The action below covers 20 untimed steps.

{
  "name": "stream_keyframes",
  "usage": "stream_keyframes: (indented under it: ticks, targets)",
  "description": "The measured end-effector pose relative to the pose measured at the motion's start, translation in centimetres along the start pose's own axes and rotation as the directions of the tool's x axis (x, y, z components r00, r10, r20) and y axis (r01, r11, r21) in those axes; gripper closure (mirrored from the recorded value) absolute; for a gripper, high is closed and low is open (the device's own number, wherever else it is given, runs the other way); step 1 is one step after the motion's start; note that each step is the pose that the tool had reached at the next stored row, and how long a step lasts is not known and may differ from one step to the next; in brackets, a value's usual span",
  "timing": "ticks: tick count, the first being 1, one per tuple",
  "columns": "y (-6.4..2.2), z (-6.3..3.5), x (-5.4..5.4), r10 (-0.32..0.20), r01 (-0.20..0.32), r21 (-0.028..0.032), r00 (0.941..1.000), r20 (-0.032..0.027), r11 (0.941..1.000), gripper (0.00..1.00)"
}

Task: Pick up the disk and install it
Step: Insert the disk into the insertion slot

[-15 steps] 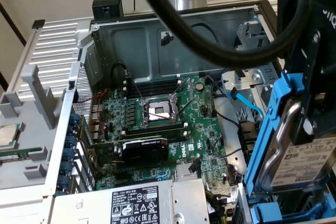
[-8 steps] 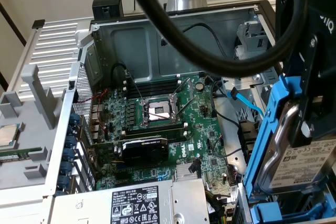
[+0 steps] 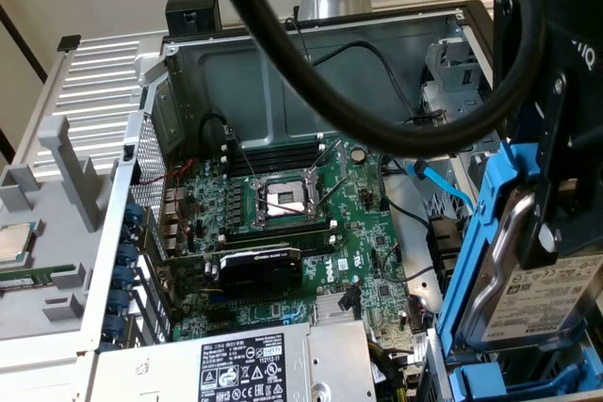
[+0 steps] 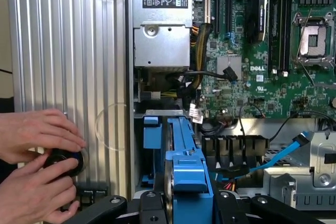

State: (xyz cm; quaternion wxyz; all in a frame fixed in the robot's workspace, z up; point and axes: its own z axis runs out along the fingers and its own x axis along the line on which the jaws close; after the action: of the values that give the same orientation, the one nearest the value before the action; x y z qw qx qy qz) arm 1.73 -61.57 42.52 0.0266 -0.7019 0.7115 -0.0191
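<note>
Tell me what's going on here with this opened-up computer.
A robot arm's end effector is gripping the disk in its blue carrier. It holds the disk on edge over one end of the open computer case, and the disk is not yet seated. Beside the case, a person's hands hold a small black round object against the ribbed metal panel.

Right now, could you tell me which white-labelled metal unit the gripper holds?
The disk in its blue carrier, on edge in the gripper; the power supply lies flat in the case.
</note>
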Motion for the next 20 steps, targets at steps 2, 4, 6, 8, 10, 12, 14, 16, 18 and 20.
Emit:
stream_keyframes:
  ticks: [2,4,6,8,10,12,14,16,18,20]
  targets:
    - [0.01,0.16,0.0,0.0,0.0,0.0006,1.0,0.0001,1.0,0.63]
    - [0.02,0.3,0.0,0.0,0.0,0.0014,1.0,0.0001,1.0,0.63]
    - [0.03,0.44,0.0,0.0,0.0,0.0022,1.0,0.0,1.0,0.63]
    - [0.03,0.5,0.0,0.0,0.0,0.0031,1.0,0.0,1.0,0.63]
    - [0.03,0.54,0.0,0.0,0.0,0.004,1.0,0.0001,1.0,0.62]
    - [0.04,0.56,0.0,0.0,0.0,0.0051,1.0,0.0002,1.0,0.55]
    - [0.04,0.56,0.0,0.0,0.0,0.0059,1.0,0.0002,1.0,0.55]
    - [0.04,0.57,0.0,0.0,0.0,0.0061,1.0,0.0003,1.0,0.55]
    - [0.04,0.57,0.0,0.0,0.0,0.0062,1.0,0.0003,1.0,0.55]
    - [0.04,0.56,-0.01,0.0,0.0,0.0064,1.0,0.0002,1.0,0.55]
